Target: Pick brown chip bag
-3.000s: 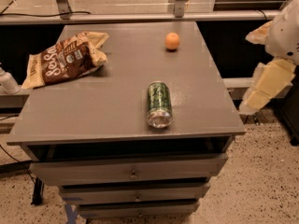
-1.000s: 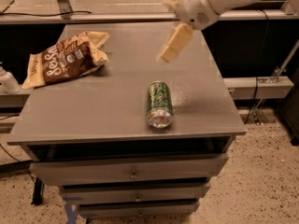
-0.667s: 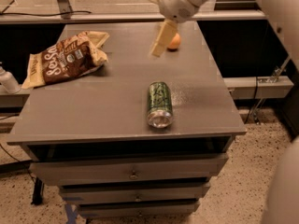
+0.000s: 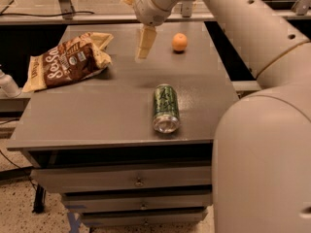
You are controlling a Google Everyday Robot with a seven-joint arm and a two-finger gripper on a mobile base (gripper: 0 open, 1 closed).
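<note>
The brown chip bag [image 4: 68, 58] lies crinkled at the back left of the grey cabinet top [image 4: 112, 106], dark brown front with white lettering facing up and tan ends. My gripper [image 4: 134, 29] hangs above the back middle of the top, to the right of the bag and apart from it. It is open and empty, with one cream finger [image 4: 145, 41] pointing down and the other showing near the wrist. The arm reaches in from the right and fills the right side of the view.
A green drink can [image 4: 165, 108] lies on its side near the front middle of the top. An orange [image 4: 179, 42] sits at the back right. Drawers [image 4: 138, 181] run below the front edge. A white object [image 4: 7, 84] stands left of the cabinet.
My arm has swung in from the right and across the top to the left, bringing the gripper closer to the bag. The bag, can and orange have not moved.
</note>
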